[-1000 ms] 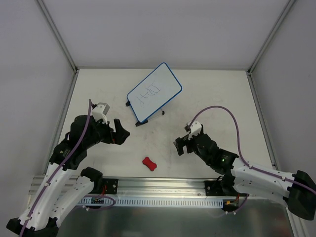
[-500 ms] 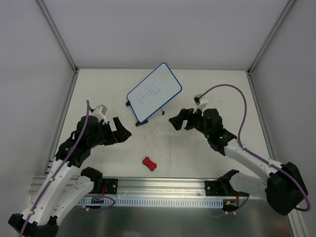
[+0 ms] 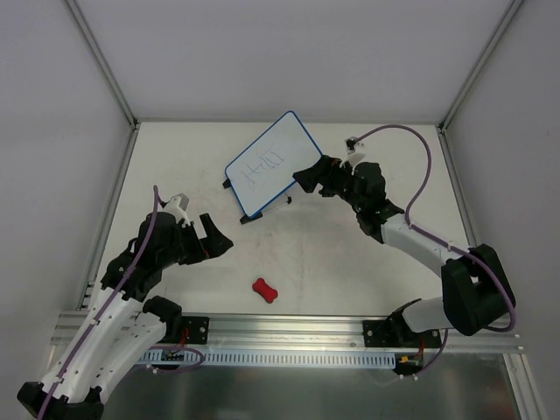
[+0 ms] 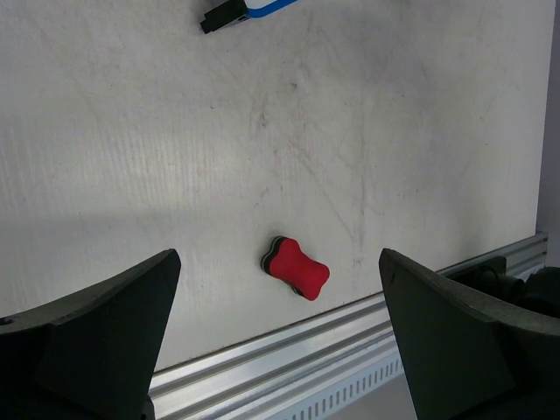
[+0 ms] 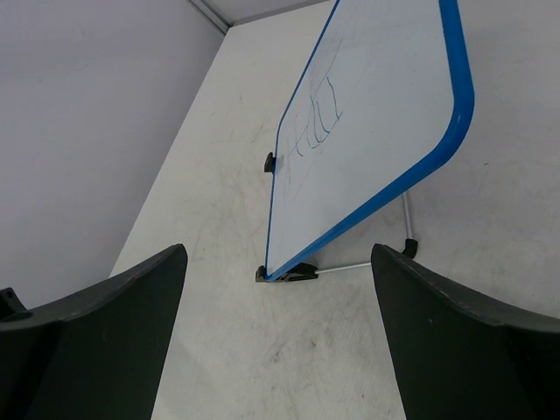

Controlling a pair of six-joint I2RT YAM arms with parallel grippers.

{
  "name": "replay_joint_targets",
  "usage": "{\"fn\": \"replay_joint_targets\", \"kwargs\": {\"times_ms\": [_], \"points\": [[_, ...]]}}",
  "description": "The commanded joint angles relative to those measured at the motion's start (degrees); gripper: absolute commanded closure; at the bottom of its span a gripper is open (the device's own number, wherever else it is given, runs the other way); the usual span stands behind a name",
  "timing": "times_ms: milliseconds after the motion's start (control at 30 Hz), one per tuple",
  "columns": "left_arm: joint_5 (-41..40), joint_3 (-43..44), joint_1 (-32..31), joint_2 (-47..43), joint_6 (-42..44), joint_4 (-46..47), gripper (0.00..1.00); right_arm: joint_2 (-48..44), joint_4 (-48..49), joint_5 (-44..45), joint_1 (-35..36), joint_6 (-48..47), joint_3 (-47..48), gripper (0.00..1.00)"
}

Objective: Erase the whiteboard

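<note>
Top view: a small whiteboard (image 3: 273,164) with a thin blue frame stands tilted at the back middle of the table (image 3: 350,262), with faint blue scribbles on its face. The right gripper (image 3: 311,175) is spread open near its right edge. The left gripper (image 3: 217,234), wide open and empty, hangs at the near left.

Left wrist view: a red bone-shaped eraser (image 4: 295,268) lies alone near the front rail.

Right wrist view: the board is propped on black feet (image 5: 289,273) and a wire leg (image 5: 407,223).

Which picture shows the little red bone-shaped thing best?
The left wrist view: the red eraser lies large and sharp near the middle, its bone shape plain. The top external view shows the eraser only as a small red blob. The right wrist view misses it, showing just the whiteboard.
</note>
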Motion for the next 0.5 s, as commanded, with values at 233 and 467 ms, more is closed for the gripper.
{"fn": "replay_joint_targets", "kwargs": {"times_ms": [233,467], "points": [[-3.6,-0.4,-2.8,1.0,-5.0,0.7,0.01,6.3,4.2,2.3,-1.4,2.0,6.6,0.1],[-18.7,3.9,-20.1,10.9,-10.6,1.1,0.01,9.7,6.0,2.8,-2.3,1.0,6.5,0.1]]}}
